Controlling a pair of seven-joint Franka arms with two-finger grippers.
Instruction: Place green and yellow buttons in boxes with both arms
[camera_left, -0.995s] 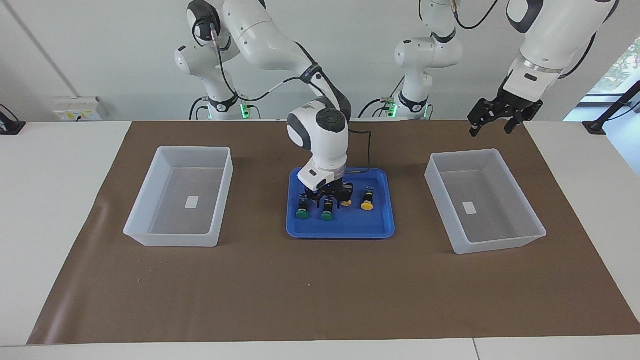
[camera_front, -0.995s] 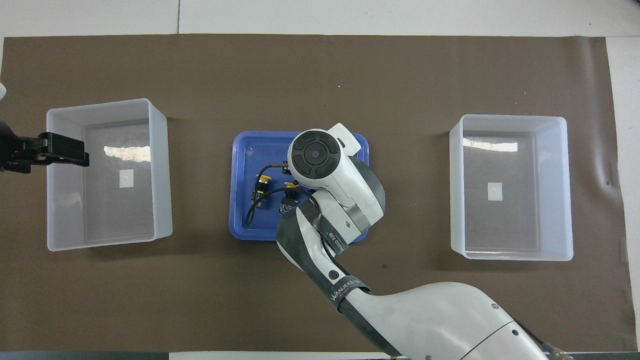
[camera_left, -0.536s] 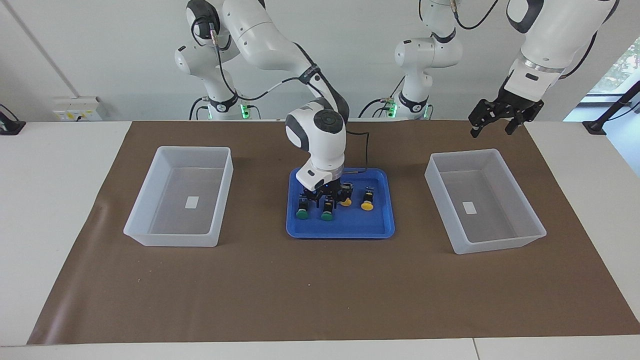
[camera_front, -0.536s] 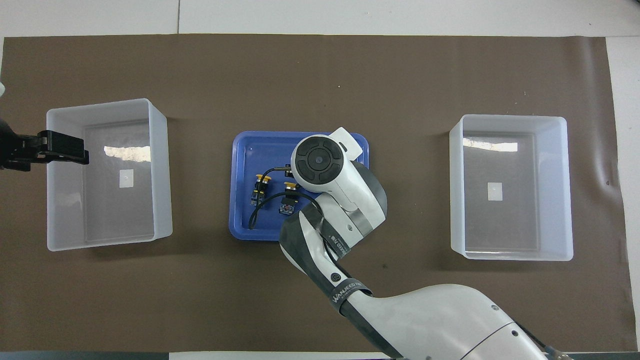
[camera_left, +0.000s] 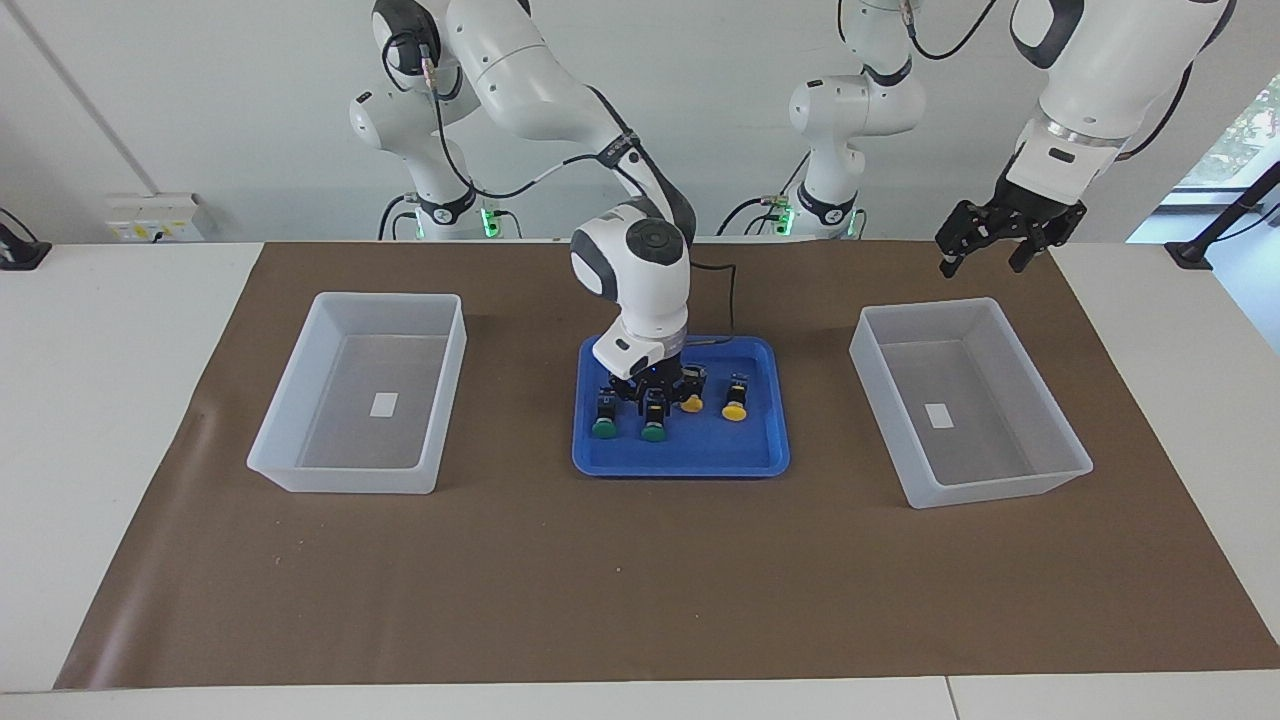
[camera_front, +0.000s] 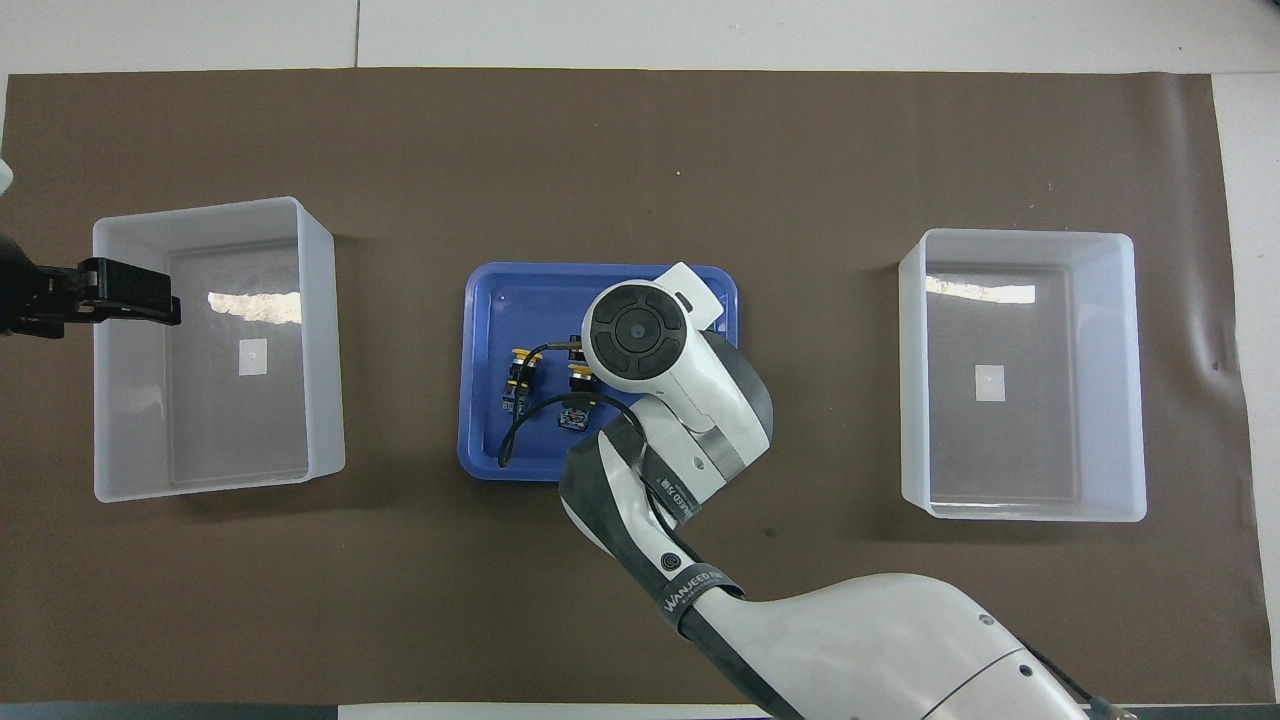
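Observation:
Two green buttons (camera_left: 603, 428) (camera_left: 653, 432) and two yellow buttons (camera_left: 692, 403) (camera_left: 735, 411) lie in the blue tray (camera_left: 680, 462). My right gripper (camera_left: 652, 400) is low in the tray, open, with a finger on either side of the green button that lies beside the yellow ones. In the overhead view the right wrist hides the green buttons; the yellow ones (camera_front: 522, 360) (camera_front: 580, 372) show. My left gripper (camera_left: 983, 262) is open and empty, raised over the edge of the box (camera_left: 990, 490) at the left arm's end. The box (camera_left: 340, 480) at the right arm's end is empty.
The tray (camera_front: 490, 300) sits mid-table between the two boxes (camera_front: 215, 210) (camera_front: 1020, 240) on a brown mat (camera_left: 640, 580). A black cable from the right wrist loops over the tray (camera_front: 505, 440).
My right gripper has come down lower into the tray around the green button. The left gripper has barely moved.

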